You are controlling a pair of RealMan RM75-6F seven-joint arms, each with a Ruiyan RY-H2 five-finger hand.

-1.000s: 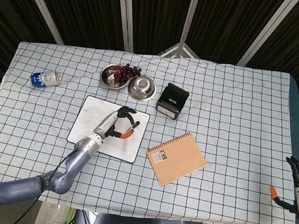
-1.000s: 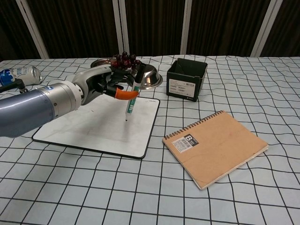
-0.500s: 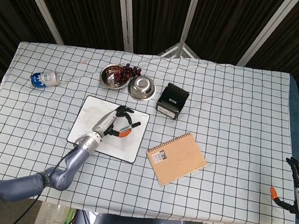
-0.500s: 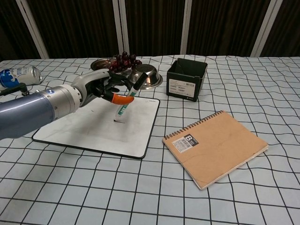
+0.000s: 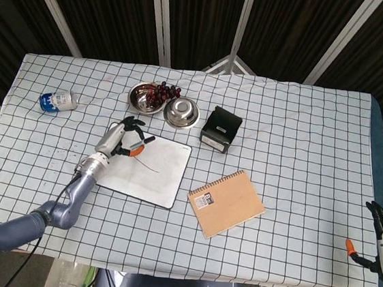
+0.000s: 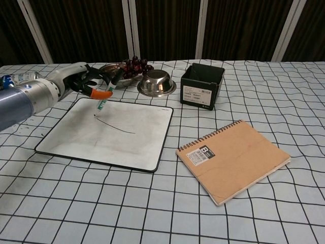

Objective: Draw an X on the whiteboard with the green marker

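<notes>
Marker (image 6: 106, 94) in left robot hand (image 6: 85, 84)

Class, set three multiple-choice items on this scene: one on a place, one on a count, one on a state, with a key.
1. Where is the spiral notebook?
A. right of the whiteboard
B. on the whiteboard
C. inside the black box

2. How many strokes are on the whiteboard?
A. none
B. one
C. two crossing

3. What is the left robot hand doing?
A. resting open
B. holding the green marker
C. gripping the can

Key: 1 A, the notebook lies on the cloth beside the board; 2 B, a single dark line shows; 3 B, the marker is in its fingers.
</notes>
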